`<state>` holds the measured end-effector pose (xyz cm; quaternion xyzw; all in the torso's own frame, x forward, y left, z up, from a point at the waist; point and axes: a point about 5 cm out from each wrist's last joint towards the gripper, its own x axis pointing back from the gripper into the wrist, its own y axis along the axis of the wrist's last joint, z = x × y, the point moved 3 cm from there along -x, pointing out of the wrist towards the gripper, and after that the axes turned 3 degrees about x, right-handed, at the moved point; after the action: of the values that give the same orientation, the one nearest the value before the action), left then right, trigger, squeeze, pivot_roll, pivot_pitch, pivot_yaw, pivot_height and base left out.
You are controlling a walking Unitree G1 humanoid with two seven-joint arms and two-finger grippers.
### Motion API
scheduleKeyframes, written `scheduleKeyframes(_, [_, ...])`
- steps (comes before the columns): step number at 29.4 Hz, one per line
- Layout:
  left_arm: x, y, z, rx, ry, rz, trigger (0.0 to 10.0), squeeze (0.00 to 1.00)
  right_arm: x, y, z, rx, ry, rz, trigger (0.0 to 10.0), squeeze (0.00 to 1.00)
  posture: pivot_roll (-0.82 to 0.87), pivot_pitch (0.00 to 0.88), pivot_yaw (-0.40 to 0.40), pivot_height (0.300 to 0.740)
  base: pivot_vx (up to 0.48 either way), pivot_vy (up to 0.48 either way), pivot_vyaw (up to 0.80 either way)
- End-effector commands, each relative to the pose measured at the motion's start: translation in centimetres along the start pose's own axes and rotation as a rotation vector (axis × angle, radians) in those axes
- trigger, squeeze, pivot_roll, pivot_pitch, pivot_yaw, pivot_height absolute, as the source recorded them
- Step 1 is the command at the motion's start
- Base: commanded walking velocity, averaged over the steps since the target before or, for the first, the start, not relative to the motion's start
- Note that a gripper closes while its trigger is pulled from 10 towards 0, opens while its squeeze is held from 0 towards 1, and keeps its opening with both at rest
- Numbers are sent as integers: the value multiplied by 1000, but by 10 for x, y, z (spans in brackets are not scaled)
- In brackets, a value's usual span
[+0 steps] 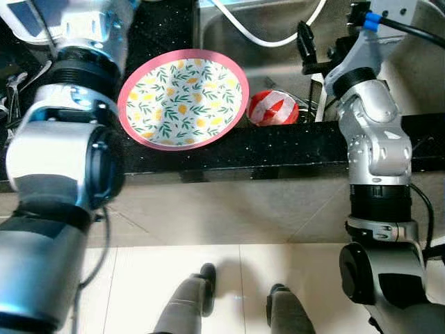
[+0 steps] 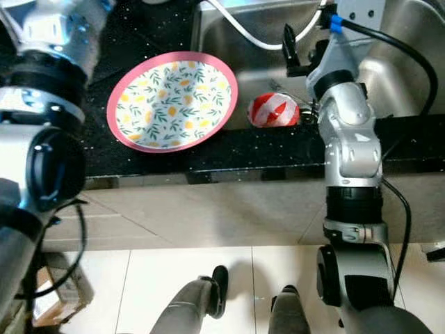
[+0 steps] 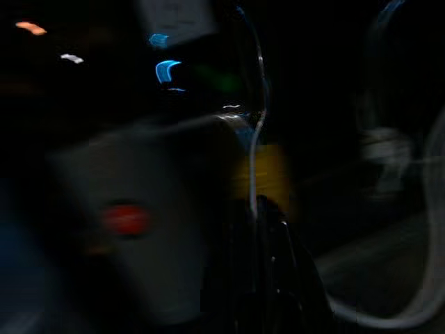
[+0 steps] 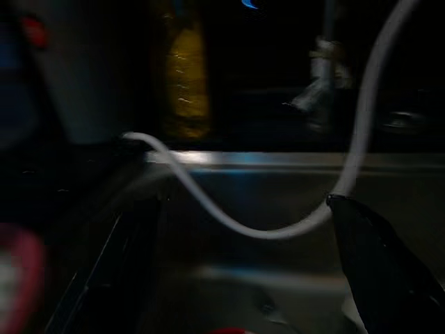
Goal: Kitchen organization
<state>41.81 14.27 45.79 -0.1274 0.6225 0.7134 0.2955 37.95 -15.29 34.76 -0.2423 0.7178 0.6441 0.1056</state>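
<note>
While your right gripper [image 2: 295, 52] hangs over the sink [image 2: 389, 69] — fingers apart, empty — move quickly toward the right rim of the plate. Left gripper's fingers: you can't tell.

I can read no text, label, brand or number anywhere before me: the plate [image 1: 183, 101] at my eleven o'clock carries only a leaf-and-lemon pattern, the ball [image 1: 272, 108] at one o'clock only red and white stripes, and my wrist views are too dark and blurred.
</note>
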Motion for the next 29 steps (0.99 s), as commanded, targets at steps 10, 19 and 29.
scheduleKeyframes(10, [38,-11,69,-193,268,52,10000,0,-11,-23,102,78,435,109,10000,0,124,128,125,740,0,0,0])
scheduleKeyframes(19, [56,-14,78,-229,334,66,10000,0,-20,-49,93,402,451,213,10000,0,120,124,101,740,0,0,0])
scheduleKeyframes(29, [64,-13,69,-218,339,74,10000,0,-27,-75,40,629,268,341,10000,0,112,123,101,740,0,0,0])
